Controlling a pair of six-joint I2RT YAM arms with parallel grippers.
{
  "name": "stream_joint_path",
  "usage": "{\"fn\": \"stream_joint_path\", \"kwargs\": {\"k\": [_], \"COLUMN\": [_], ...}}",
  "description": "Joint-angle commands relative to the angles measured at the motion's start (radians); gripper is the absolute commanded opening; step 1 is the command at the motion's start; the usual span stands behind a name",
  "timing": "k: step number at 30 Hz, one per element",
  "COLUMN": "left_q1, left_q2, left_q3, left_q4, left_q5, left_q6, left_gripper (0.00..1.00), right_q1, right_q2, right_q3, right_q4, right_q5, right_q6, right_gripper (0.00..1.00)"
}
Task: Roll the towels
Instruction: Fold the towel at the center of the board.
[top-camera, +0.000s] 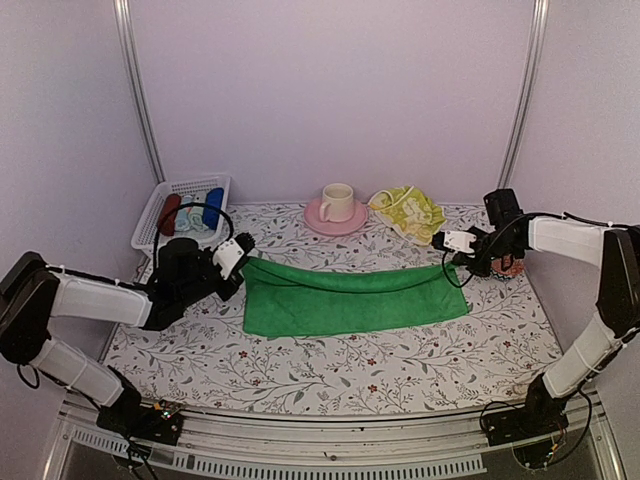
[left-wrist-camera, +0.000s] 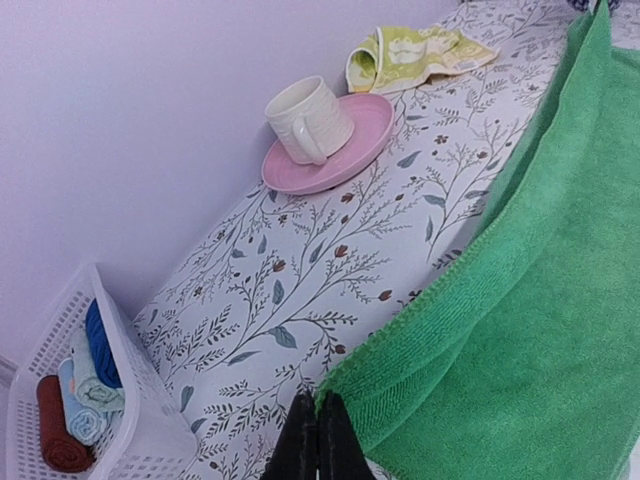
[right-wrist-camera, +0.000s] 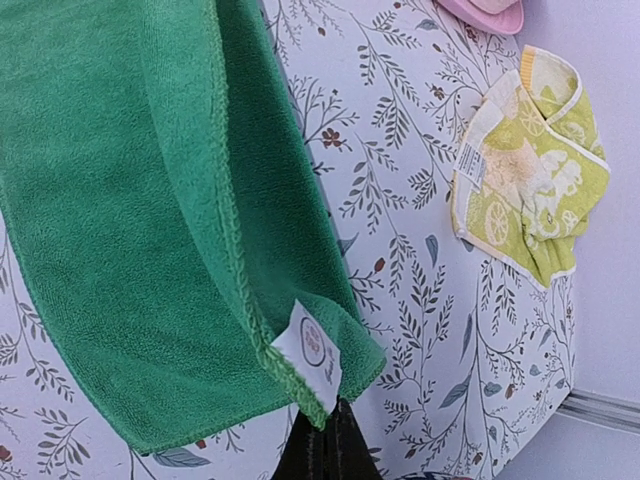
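Seen from above, the green towel (top-camera: 355, 298) stretches across the floral table (top-camera: 330, 375); its end corners are held in the left and right grippers.

In the left wrist view, the left gripper (left-wrist-camera: 318, 440) is cut off, its dark fingers pressed together on the looped terry corner.

In the right wrist view, the right gripper (right-wrist-camera: 325, 452) is clamped on the hemmed corner beside a white label (right-wrist-camera: 310, 347). The crumpled yellow towel (right-wrist-camera: 530, 170) lies apart.
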Motion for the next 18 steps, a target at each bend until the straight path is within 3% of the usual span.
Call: {"fn": "stream_joint_path", "kwargs": {"k": [1, 18], "left_q1": [-0.026, -0.141], "left_q2": [-0.049, -0.074], "left_q3": [-0.029, -0.067], "left_q4": [0.0, -0.156], "left_q5": [0.077, -0.047], "left_q6": [0.025, 0.009], "left_gripper": [0.0, 0.0], "right_q1": [-0.004, -0.003], "right_q2": [-0.062, -0.192], "right_q3": [-0.05, -0.231], "right_q4": [0.004, 0.026], "right_q5": [-0.048, -0.05], "right_q6": [-0.031, -0.101], "right_gripper": [0.02, 0.02]}}
